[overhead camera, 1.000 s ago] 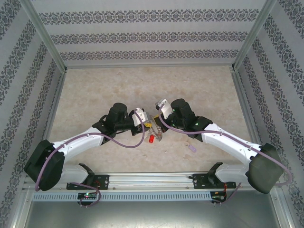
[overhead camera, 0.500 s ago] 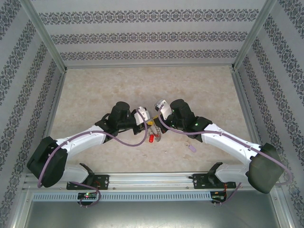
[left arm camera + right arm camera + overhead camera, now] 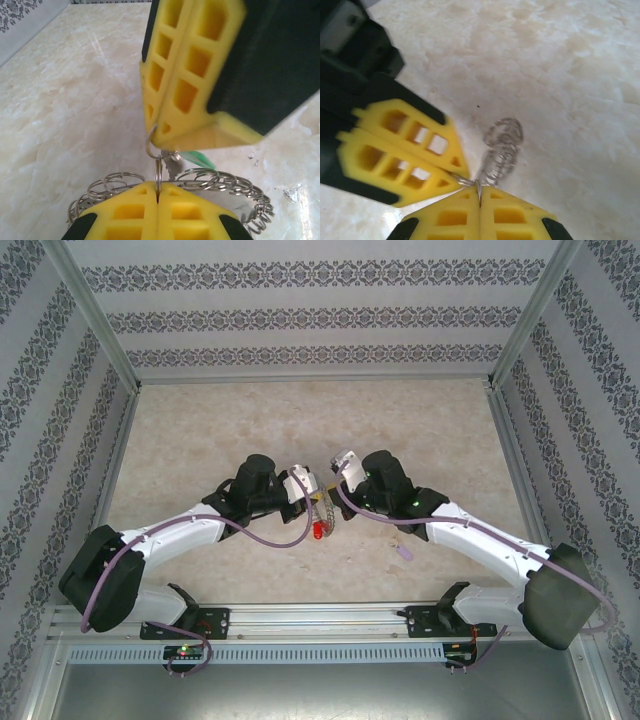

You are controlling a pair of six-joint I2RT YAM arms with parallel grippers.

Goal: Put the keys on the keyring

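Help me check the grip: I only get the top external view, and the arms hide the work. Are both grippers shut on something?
Observer: Yes for the left gripper: it is shut on a thin wire loop standing just in front of the looped rim of the wide grey metal keyring.
Operator: And the right gripper?
Observer: The right gripper is shut as well, on a second small wire loop that appears linked with the first.
Operator: I see the oblong red plastic tag and the lilac tag. Where is the green?
Observer: The oblong green plastic tag shows just behind the pinched loops.
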